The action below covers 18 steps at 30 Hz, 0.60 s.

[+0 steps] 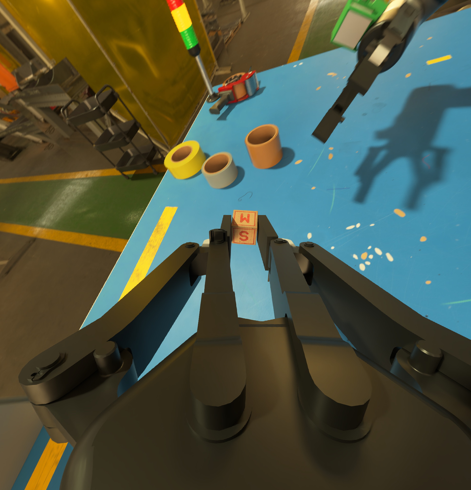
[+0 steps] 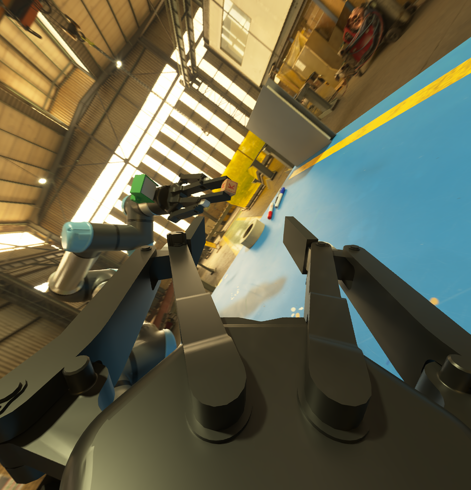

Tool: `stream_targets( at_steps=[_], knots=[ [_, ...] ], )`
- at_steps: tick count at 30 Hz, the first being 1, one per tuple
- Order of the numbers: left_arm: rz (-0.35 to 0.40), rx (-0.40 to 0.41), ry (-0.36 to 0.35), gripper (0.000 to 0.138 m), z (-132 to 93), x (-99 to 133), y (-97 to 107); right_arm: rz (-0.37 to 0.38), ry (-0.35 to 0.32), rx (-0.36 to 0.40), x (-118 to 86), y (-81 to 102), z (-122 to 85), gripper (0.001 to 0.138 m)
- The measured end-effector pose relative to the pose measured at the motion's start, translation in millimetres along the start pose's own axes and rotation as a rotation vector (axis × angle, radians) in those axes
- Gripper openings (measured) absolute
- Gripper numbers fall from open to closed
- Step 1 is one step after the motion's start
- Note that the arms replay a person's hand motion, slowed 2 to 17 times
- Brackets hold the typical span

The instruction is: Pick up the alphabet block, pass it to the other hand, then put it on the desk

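The alphabet block (image 1: 244, 227) is a small wooden cube with red letters on its faces. My left gripper (image 1: 244, 225) is shut on it and holds it in the air above the blue desk (image 1: 335, 265). In the right wrist view the left gripper and the block (image 2: 229, 187) show farther off, up and to the left. My right gripper (image 2: 243, 238) is open and empty, apart from the block. In the left wrist view the right gripper (image 1: 332, 124) hangs over the desk at the upper right, blurred.
A yellow tape roll (image 1: 184, 159), a grey roll (image 1: 219, 169), a brown tube (image 1: 263, 145) and a red tape dispenser (image 1: 238, 88) stand near the desk's left edge. A signal pole (image 1: 200, 69) stands there. Two markers (image 2: 275, 202) and a grey roll (image 2: 253, 233) lie by the far edge.
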<state>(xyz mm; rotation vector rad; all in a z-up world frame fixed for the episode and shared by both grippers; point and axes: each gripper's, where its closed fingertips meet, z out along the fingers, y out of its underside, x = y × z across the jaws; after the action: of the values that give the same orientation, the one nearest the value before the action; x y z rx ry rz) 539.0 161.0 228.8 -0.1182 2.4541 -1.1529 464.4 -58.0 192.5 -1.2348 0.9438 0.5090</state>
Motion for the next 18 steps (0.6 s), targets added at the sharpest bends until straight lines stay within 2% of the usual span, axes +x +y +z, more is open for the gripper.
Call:
stream_targets(
  at_steps=[9,18],
  knots=[
    [0.078,0.135,0.087,0.026,38,58,-46,0.134,-0.145,-0.068,-14,6.2,34,0.078],
    [0.147,0.217,0.141,0.026,68,99,-68,0.209,-0.178,-0.137,-18,14.9,52,0.078]
  ],
)
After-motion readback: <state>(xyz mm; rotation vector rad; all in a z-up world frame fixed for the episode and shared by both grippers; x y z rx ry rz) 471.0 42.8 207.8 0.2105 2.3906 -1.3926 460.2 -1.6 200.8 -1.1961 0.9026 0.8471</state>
